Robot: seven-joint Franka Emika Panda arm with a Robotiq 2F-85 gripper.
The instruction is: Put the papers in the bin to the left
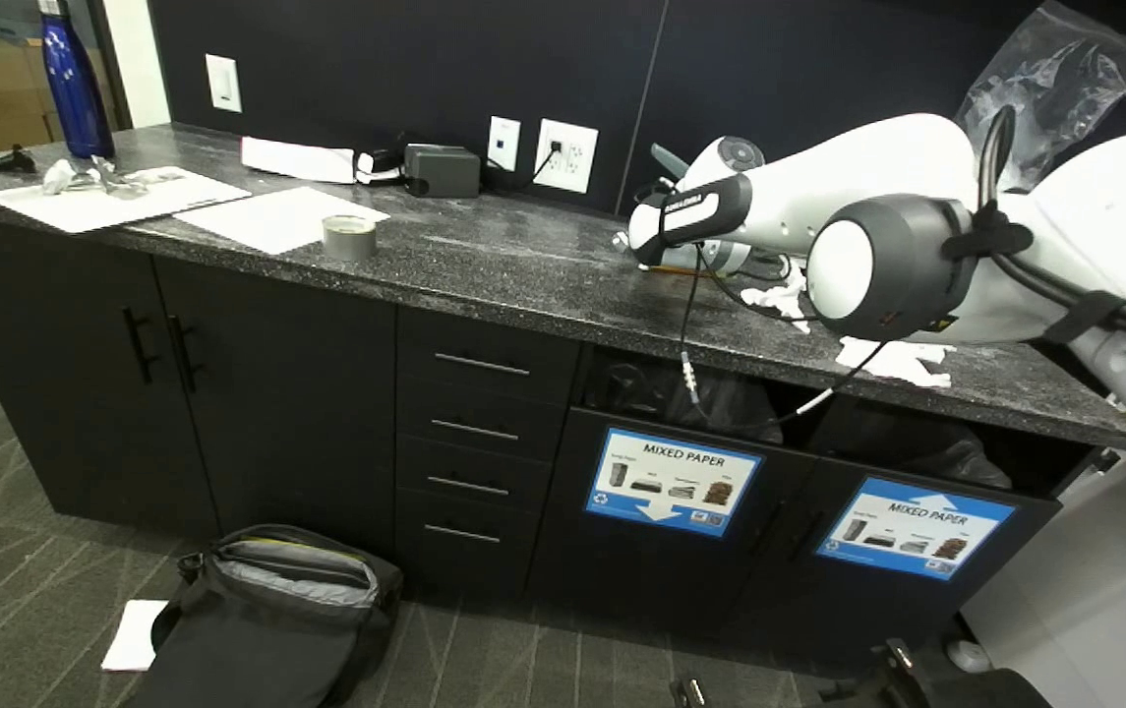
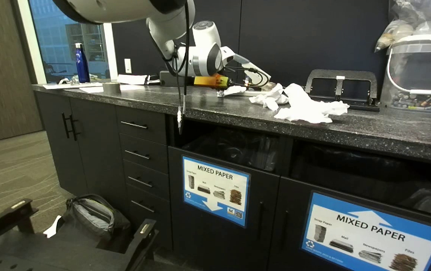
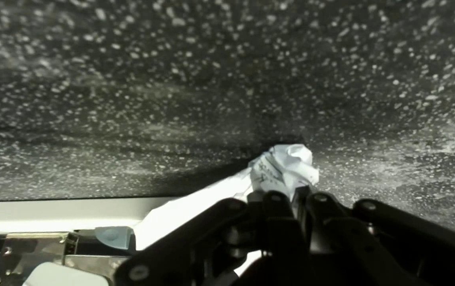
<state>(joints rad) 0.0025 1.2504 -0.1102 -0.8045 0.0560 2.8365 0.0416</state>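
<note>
In the wrist view my gripper (image 3: 289, 196) is shut on a crumpled white paper (image 3: 285, 165), which pokes out past the fingertips just over the counter. That paper (image 2: 234, 90) also shows low beside the wrist in an exterior view, while the arm hides most of the gripper. More crumpled papers (image 2: 270, 97) lie to the right on the countertop, with a larger wad (image 2: 309, 107) near the front edge. Below the counter is the left bin (image 2: 215, 190), black, with a blue-bordered label and an open slot above it. Its slot shows dark plastic lining.
A similar bin (image 2: 373, 229) stands on the right. At the back are a hole punch (image 2: 341, 88) and a clear bucket (image 2: 418, 75). Flat sheets (image 1: 282, 218), a tape roll (image 1: 349, 238) and a blue bottle (image 1: 76, 88) occupy the counter's far end. A cable (image 1: 690, 324) hangs from the arm.
</note>
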